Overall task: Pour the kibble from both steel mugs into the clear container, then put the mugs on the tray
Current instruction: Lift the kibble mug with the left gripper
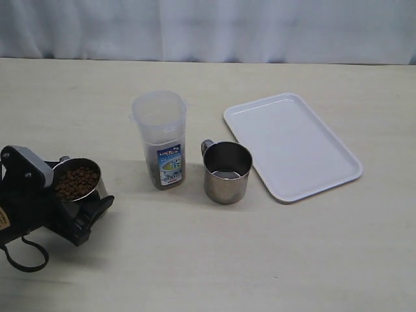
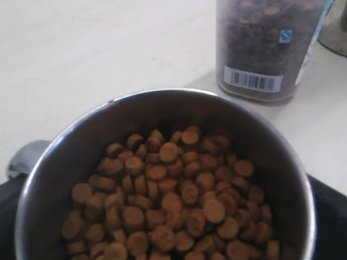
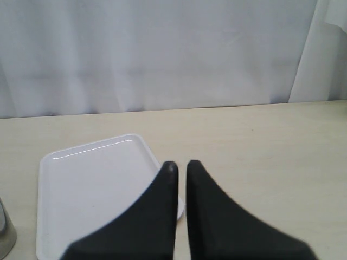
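At the left of the exterior view my left gripper (image 1: 83,195) is part open around a steel mug (image 1: 79,185) that is full of kibble (image 1: 75,182). In the left wrist view that mug's rim (image 2: 162,95) and the kibble (image 2: 168,200) fill the picture. The clear container (image 1: 161,136) stands upright in the middle, with kibble low inside it. The second steel mug (image 1: 227,172) stands upright just right of it and looks empty. The white tray (image 1: 292,146) lies bare at the right. My right gripper (image 3: 181,168) is shut on nothing, out of the exterior view.
A pale wooden table (image 1: 214,260) carries everything, with a white curtain (image 1: 208,26) along its far edge. The container (image 2: 260,49) stands a short way beyond the full mug. A black cable (image 1: 26,260) loops under the left arm.
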Motion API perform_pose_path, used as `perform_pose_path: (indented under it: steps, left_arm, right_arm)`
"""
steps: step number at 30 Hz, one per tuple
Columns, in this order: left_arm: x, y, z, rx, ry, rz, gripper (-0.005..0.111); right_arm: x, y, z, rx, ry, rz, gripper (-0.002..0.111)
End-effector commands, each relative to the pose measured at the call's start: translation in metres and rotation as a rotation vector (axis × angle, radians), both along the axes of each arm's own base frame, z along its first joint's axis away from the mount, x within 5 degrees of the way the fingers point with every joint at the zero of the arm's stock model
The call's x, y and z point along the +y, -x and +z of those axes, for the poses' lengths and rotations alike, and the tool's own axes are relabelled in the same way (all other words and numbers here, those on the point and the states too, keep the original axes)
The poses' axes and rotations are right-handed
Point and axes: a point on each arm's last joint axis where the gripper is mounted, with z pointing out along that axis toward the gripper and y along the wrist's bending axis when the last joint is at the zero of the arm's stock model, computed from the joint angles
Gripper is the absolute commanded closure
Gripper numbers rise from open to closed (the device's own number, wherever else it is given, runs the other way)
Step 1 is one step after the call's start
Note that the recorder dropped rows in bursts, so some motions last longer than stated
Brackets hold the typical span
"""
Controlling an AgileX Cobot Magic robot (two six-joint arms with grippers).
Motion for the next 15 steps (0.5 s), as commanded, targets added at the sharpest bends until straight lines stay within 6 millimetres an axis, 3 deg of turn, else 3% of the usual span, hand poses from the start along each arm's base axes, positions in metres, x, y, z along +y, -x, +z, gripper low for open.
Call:
perform_pose_path:
  steps: [1,7,15]
  left_arm:
    - [-0.002,0.012,0.007,-0.018,-0.001,-0.039,0.008]
    - [0.001,0.024,0.013,-0.013,-0.010,-0.019,0.008]
    - [0.005,0.031,0.005,0.097,-0.035,0.025,0.008]
  right_arm:
    - [0.000,0.000,-0.001,-0.002,0.007,0.001,0.104]
    - [0.000,0.000,-0.001,-0.002,0.007,0.001,0.104]
    - [0.000,0.000,-0.001,-0.002,0.007,0.001,0.104]
